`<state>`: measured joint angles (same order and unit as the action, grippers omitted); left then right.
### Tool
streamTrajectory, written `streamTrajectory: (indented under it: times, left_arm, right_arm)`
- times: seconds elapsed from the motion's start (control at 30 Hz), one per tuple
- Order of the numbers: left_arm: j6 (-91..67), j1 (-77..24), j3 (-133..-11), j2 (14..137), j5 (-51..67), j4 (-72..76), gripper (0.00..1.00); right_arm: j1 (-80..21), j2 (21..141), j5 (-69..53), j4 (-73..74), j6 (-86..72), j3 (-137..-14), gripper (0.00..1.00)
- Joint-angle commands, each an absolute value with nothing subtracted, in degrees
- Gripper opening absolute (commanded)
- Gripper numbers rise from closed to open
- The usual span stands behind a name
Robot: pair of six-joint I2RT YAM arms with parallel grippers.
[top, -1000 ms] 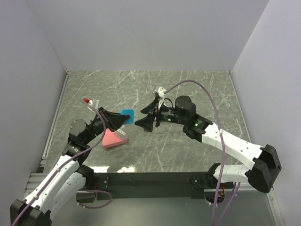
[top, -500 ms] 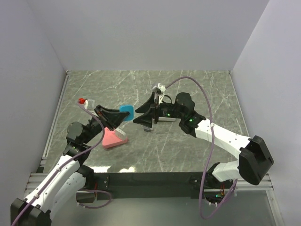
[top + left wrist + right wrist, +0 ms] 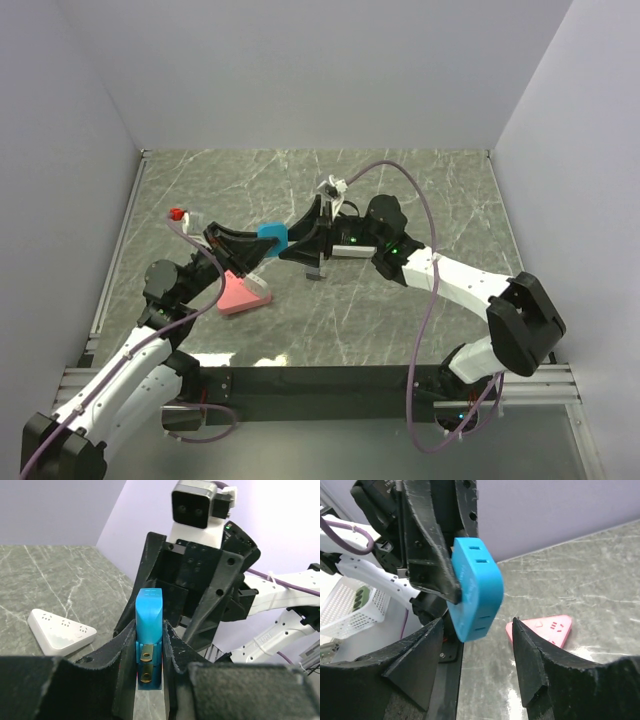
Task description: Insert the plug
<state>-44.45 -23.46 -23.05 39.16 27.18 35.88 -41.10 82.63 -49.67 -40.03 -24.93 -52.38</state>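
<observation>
One blue plug (image 3: 149, 625), lengthwise along left claw (image 3: 263, 247)

Left gripper (image 3: 266, 248) clamps blue plug (image 3: 271, 236) — right gripper (image 3: 292, 241) close.

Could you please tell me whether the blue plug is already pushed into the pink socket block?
No, the blue plug is held in the left pincer, in the air and apart from the pink socket block.

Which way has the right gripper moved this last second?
Yes. The right gripper has shifted left in the top view, toward the blue plug, narrowing its offset from the pink socket block, which stayed put.
</observation>
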Motion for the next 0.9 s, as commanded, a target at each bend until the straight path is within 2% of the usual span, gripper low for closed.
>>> streamTrajectory:
  times: [0.0,0.4,0.5,0.57,0.6,0.63,0.67,0.7,0.73,0.8,0.87]
  left_arm:
    - [-44.56,-24.34,-23.2,38.58,27.69,39.73,0.15]
    - [-43.86,-25.84,-22.5,37.79,26.45,39.11,0.15]
    - [-43.86,-26.1,-22.15,37.62,26.63,39.2,0.15]
    - [-43.95,-26.28,-21.97,37.71,26.54,39.37,0.18]
    - [-43.95,-26.28,-21.8,37.71,26.54,39.55,0.22]
    - [-44.12,-26.37,-21.36,37.71,26.46,39.9,0.35]
    - [-44.21,-26.37,-21.18,37.71,26.37,40.08,0.42]
    - [-44.21,-26.45,-21.09,37.53,26.02,40.08,0.49]
    - [-44.21,-26.46,-21.01,37.62,25.75,39.64,0.61]
    - [-43.77,-26.46,-20.83,37.27,25.05,38.94,0.66]
    - [-43.59,-26.46,-20.66,36.57,24.26,38.15,0.78]
  right_arm:
    - [-41.04,82.27,-51.15,-44.82,-26.01,-54.23,0.63]
    - [-41.04,81.21,-52.56,-54.22,-28.73,-51.59,0.46]
    - [-41.04,81.3,-52.91,-58.08,-30.23,-50.8,0.27]
    - [-41.13,81.73,-53.35,-59.5,-31.54,-50.71,0.18]
    - [-41.13,81.91,-53.52,-60.11,-31.9,-50.71,0.13]
    - [-41.13,82.09,-53.61,-61.16,-32.34,-50.71,0.04]
    - [-41.13,82.26,-53.61,-61.52,-32.78,-50.63,0.0]
    - [-41.05,82.44,-53.53,-61.7,-32.78,-50.54,0.0]
    - [-41.04,82.44,-53.09,-61.87,-32.78,-50.36,0.0]
    - [-40.96,82.18,-52.39,-62.14,-32.52,-49.58,0.0]
    - [-41.04,81.92,-51.42,-62.05,-32.26,-49.31,0.0]
